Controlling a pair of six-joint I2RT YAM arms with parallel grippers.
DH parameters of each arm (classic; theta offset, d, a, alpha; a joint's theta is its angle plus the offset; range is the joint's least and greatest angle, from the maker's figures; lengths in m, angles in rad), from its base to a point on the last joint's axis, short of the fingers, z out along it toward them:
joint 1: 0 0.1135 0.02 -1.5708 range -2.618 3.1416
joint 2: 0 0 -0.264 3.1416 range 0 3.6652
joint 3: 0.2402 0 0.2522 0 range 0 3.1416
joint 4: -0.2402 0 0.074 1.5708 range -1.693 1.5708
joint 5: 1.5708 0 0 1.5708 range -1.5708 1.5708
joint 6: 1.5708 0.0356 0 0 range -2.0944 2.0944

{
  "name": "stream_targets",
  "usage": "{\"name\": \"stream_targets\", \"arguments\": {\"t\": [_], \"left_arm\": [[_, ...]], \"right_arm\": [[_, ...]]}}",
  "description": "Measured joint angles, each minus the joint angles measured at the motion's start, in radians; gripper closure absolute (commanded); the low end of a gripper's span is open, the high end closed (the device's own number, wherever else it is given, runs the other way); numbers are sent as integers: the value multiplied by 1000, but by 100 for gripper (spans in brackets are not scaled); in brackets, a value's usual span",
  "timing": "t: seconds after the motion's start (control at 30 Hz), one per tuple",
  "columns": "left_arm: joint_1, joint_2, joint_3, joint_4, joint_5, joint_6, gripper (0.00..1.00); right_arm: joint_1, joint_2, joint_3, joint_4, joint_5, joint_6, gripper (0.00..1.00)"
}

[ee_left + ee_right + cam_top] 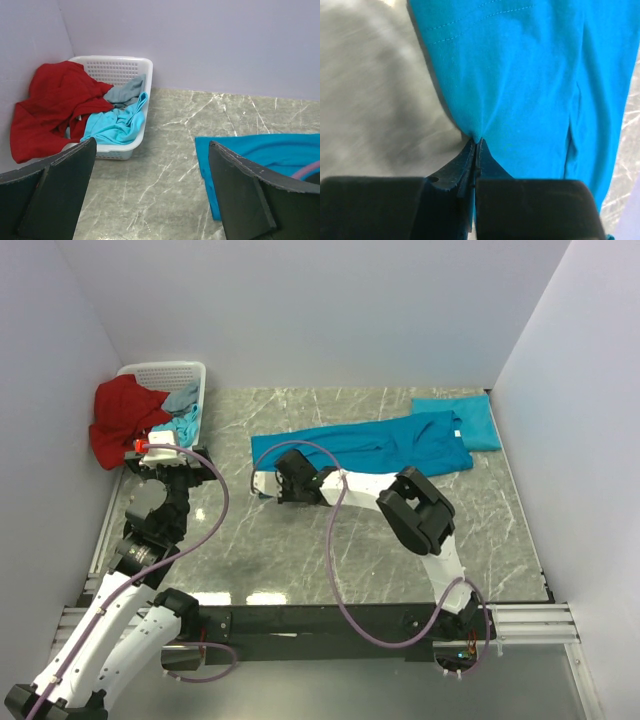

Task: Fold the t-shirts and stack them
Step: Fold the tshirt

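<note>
At table centre: one spread t-shirt (370, 445), near-left edge pinched in the right gripper (476, 145); one folded t-shirt (465, 420) far right. By one basket (190, 372) holding three garments (60, 100), the left gripper (152, 150), fingers apart.

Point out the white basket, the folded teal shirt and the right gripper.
white basket (117, 70): left wrist view, mesh back wall.
folded teal shirt (478, 420): top external view, its middle.
right gripper (476, 144): right wrist view, between fingertips pinching spread shirt (530, 75).
</note>
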Motion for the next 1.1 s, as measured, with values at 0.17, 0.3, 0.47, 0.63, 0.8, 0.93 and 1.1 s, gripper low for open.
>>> {"name": "stream_targets", "arguments": {"t": [0.17,0.3,0.47,0.63,0.8,0.93,1.1], "left_arm": [[0,0,0,0,0,0,1],[0,5,-1,0,3,0,1],[0,13,-2,0,13,1,1],[0,21,-4,0,28,1,1],[0,40,-4,0,74,2,1],[0,68,-4,0,138,0,1],[1,102,-4,-5,229,-2,1]], "right_arm": [[32,-92,-107,-24,-62,-3,100],[103,-196,-200,-54,-129,-15,100],[223,-306,-302,-75,-211,-35,100],[335,-323,-372,-81,-248,-37,100],[352,-327,-386,-90,-274,-39,69],[341,-352,-387,-106,-286,-32,44],[206,-515,-423,-159,-358,-29,41]]}}
